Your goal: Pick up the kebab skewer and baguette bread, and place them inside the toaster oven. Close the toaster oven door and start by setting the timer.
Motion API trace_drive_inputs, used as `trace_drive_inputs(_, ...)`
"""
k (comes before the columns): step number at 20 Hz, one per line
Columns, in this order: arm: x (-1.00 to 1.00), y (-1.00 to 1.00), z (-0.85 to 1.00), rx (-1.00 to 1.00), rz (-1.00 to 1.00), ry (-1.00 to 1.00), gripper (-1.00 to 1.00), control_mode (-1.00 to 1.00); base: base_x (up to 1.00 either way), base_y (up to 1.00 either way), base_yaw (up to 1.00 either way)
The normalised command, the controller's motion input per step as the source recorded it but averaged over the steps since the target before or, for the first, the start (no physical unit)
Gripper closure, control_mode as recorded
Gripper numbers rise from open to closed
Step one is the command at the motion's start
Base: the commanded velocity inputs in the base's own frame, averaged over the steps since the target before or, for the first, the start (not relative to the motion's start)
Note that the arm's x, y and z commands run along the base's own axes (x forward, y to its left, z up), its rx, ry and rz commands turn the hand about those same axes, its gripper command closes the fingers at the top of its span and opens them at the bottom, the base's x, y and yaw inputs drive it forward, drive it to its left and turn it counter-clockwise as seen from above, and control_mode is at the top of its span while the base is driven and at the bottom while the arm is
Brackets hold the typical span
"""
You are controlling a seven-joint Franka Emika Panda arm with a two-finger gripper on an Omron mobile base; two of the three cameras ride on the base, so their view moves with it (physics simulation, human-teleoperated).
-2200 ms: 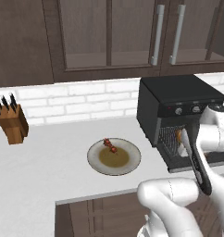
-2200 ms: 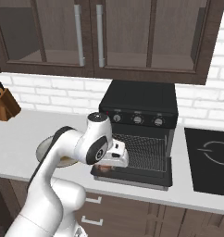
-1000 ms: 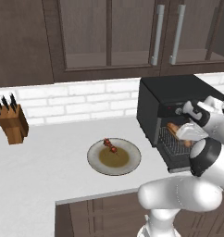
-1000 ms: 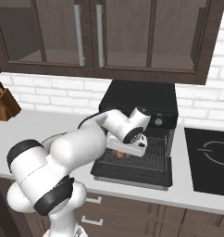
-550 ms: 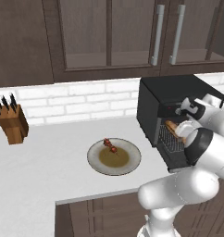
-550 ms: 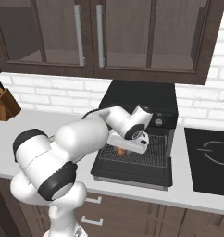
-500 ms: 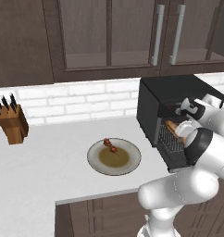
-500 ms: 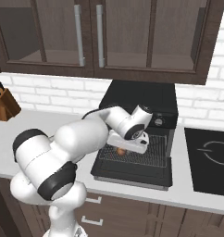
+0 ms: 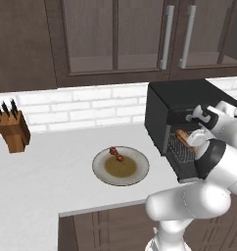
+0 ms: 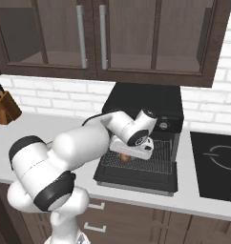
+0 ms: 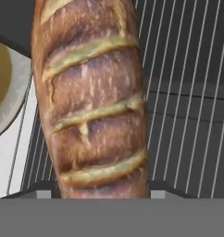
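The baguette bread (image 11: 93, 99) is long and golden-brown, with pale cuts across its crust. It sits right between my two finger tips in the hand view, over the wire rack (image 11: 188, 92). My jaws (image 10: 128, 156) are partly apart with the bread in the gap, so I am grasping the bread. From the right base view, a small brown bit of the bread (image 10: 124, 157) peeks out under my hand, just above the rack. From the left base view, the bread (image 9: 182, 135) pokes into the mouth of the toaster oven (image 9: 179, 103).

The toaster oven door (image 10: 136, 180) is dropped flat and open, sticking out toward me. The black oven box is close over my hand, and the oven walls are near on both sides, so there is little room to move inside. Silver knobs (image 10: 164, 125) sit on the oven front, just beside my wrist.

The kebab skewer (image 9: 116, 154) lies on the plate (image 9: 103, 172), with small red and dark chunks. The plate rests on the white surface (image 9: 47, 171), apart from the oven, with lots of bare room around it. A knife block (image 9: 12, 131) stands far off by the brick wall.
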Motion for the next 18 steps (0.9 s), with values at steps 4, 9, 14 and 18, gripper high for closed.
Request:
trace_drive_inputs(4, -0.60, 0.06, 0.00, 0.00, 0.00, -0.02, -1.00, -1.00, 0.00, 0.00, 0.00)
trace_drive_inputs(9, -0.59, 0.20, 0.35, 0.00, 0.00, -0.07, -1.00, -1.00, 0.00, 0.00, 0.00)
trace_drive_inputs(14, -0.91, 0.66, 0.83, -0.06, -0.02, -0.15, -1.00, -1.00, 0.00, 0.00, 0.00)
trace_drive_inputs(18, -0.61, 1.00, 0.27, -0.17, -0.04, -0.01, -1.00, -1.00, 0.00, 0.00, 0.00)
